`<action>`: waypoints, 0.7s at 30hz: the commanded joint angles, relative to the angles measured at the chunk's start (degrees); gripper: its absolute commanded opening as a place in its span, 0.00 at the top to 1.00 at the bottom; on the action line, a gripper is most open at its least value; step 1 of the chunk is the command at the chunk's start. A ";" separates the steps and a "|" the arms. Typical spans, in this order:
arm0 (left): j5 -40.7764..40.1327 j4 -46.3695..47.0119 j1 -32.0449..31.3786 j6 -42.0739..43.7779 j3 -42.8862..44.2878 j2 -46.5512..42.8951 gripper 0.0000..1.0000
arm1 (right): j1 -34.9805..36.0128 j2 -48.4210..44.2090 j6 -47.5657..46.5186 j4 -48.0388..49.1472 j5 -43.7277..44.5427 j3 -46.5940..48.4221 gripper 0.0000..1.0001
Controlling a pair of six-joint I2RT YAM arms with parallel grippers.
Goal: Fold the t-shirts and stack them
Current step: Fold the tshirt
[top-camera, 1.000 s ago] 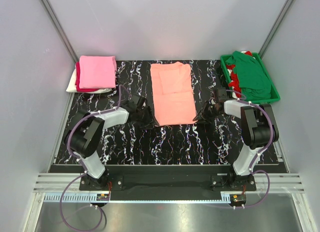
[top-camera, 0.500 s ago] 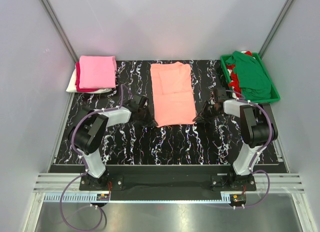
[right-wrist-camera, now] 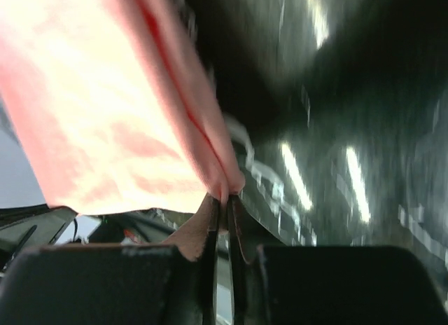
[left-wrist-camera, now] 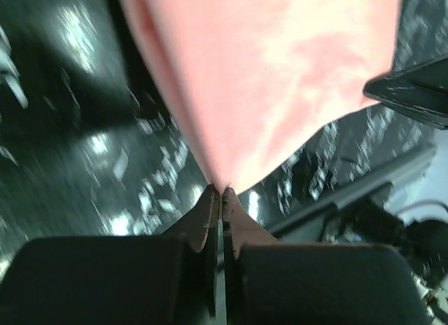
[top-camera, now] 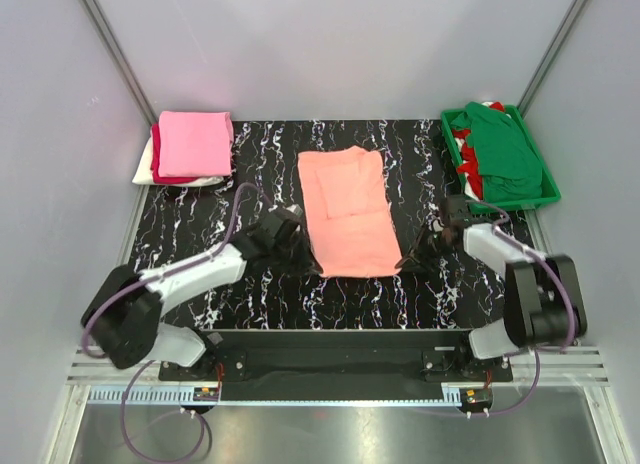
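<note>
On the black marbled table (top-camera: 250,294), a salmon-peach t-shirt (top-camera: 345,212) is in the middle with its near edge lifted, folded into a long shape. At the near left corner of that shirt, the left gripper (top-camera: 303,262) has its jaws pinched tight on the cloth edge, with only a thin line between them. At the near right corner, the right gripper (top-camera: 412,264) pinches the cloth the same way. Far off to the left of the peach shirt sits a pile with a bright pink t-shirt (top-camera: 195,142) on top, a red t-shirt (top-camera: 157,152) under it and a white t-shirt (top-camera: 146,170) at the bottom. Far off to its right, a green tray (top-camera: 548,192) holds a dark green t-shirt (top-camera: 505,149) and some red cloth (top-camera: 462,144).
</note>
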 commanded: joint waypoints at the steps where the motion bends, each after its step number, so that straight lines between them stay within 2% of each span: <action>1: -4.60 -5.67 -3.51 -3.06 -1.50 -9.33 1.00 | 0.10 -11.61 1.30 -7.24 -2.27 -2.04 1.00; 6: -7.07 -12.28 -8.79 -7.63 -3.44 -19.54 1.00 | 0.10 -26.98 2.26 -18.57 -1.91 -1.34 1.00; 11: -9.35 -22.38 -11.60 -8.86 -0.63 -27.72 1.00 | 0.18 -34.82 3.76 -26.22 -2.79 3.05 1.00; 15: -10.76 -28.01 -11.52 -7.73 4.72 -29.75 1.00 | 0.10 -34.75 4.11 -27.99 -2.44 7.27 1.00; 18: -14.97 -32.31 -11.34 -6.14 10.43 -27.83 1.00 | 0.10 -32.47 3.32 -28.35 -0.78 12.61 1.00; 21: -14.64 -32.33 -9.68 -4.21 13.34 -26.15 1.00 | 0.10 -29.13 2.80 -27.91 0.63 15.44 1.00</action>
